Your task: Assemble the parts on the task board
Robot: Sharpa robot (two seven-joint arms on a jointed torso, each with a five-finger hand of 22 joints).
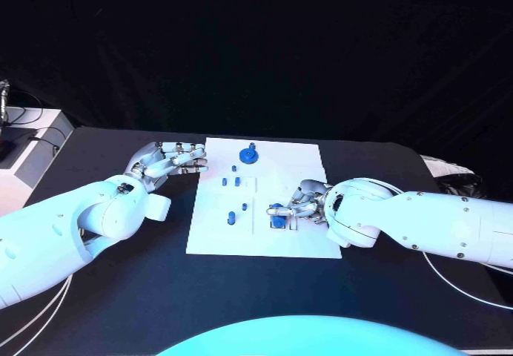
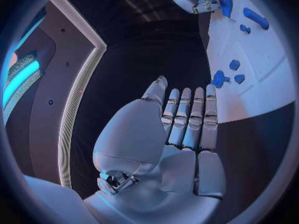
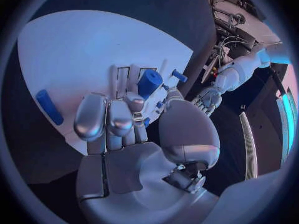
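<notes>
The white task board (image 1: 256,236) lies mid-table. My right hand (image 1: 306,205) is over its right side, one finger reaching over a blue cylinder part (image 3: 148,82), which is also seen at the fingertips (image 1: 279,216). My left hand (image 1: 169,161) sits at the board's far left edge with fingers stretched out (image 2: 187,122) and nothing in it. A round blue part with a knob (image 1: 248,154) stands near the far edge. Small blue pieces (image 1: 231,180) and an oblong blue part (image 1: 231,217) sit in the board's left half.
A white box with cables (image 1: 27,141) stands off the table's far left corner. A white cable (image 1: 449,167) lies at the table's right edge. Bare black table (image 1: 128,297) stretches in front of the board.
</notes>
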